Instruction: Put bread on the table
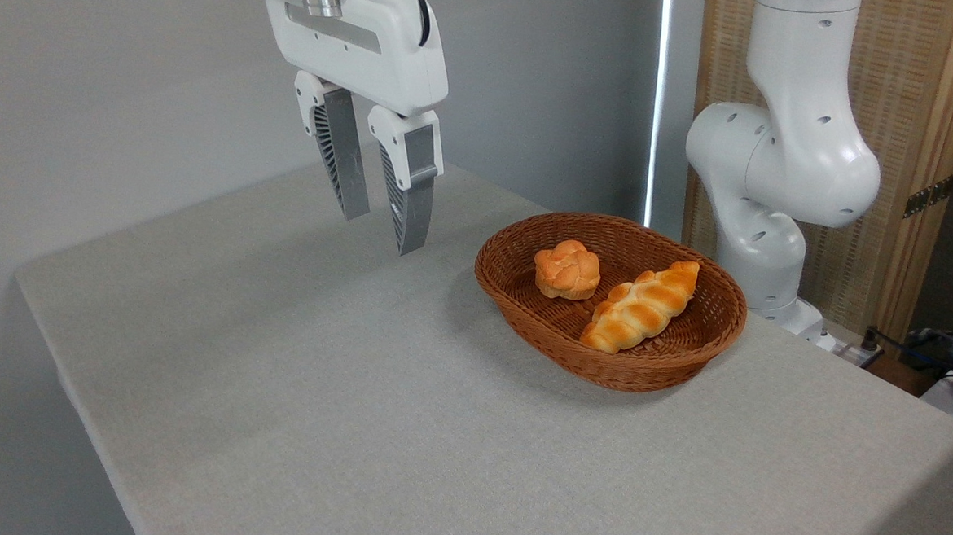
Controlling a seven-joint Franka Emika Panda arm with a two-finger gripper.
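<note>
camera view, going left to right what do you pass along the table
gripper, hanging open above the table → round bun in the wicker basket → braided loaf in the same basket → robot arm base
</note>
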